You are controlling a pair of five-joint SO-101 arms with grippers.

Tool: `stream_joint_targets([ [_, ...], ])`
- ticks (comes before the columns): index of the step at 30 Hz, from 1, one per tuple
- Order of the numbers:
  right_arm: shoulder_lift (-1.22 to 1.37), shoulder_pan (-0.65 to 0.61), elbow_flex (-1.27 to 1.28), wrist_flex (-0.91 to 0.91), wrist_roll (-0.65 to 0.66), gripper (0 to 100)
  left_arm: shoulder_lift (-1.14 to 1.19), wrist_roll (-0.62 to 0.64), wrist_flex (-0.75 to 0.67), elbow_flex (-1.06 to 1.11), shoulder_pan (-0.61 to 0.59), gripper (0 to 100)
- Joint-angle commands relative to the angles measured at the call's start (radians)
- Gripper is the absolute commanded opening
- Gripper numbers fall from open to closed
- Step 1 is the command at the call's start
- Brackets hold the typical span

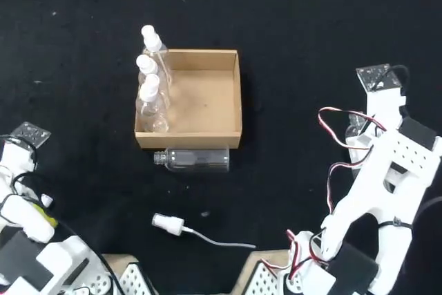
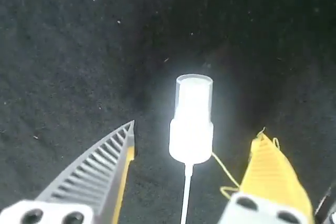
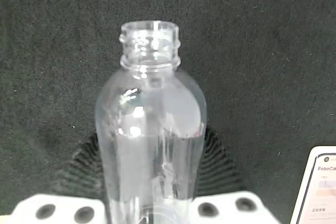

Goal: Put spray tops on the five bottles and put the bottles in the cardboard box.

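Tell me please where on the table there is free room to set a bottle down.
Free: the bare half of the cardboard box, beside the three capped bottles; the cloth between box and right arm. Crowded: before the box, where the lying bottle and spray top are.

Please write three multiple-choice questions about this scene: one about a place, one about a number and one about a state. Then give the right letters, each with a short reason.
1. Where does the lying bottle rest?
A. in a gripper
B. on top of other bottles
C. on the table, beside the cardboard box

2. How many capped bottles stand in the cardboard box?
A. two
B. three
C. five

3. The held bottle in the right gripper is:
A. open at its neck
B. capped
C. lying flat

Answers:
1 C: it lies along the box's outer wall.
2 B: three white tops stand in a row inside.
3 A: its threaded neck is bare.
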Motion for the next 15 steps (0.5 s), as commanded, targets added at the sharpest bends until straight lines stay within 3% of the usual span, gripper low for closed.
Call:
stream_joint_targets([
  [1, -0.058, -0.011, -0.013, 0.009, -0.005, 1.1, -0.002, -0.100, -0.008, 0.005, 0.005, 22],
  [7, -0.058, -0.011, -0.013, 0.009, -0.005, 1.1, -0.002, -0.140, -0.035, 0.053, 0.005, 21],
  [12, -0.059, -0.012, -0.015, 0.011, -0.005, 1.1, -0.012, -0.147, -0.091, 0.111, 0.004, 3],
  [15, -0.059, -0.018, -0.054, 0.034, -0.011, 1.1, -0.014, -0.147, -0.087, 0.124, 0.004, 4],
])
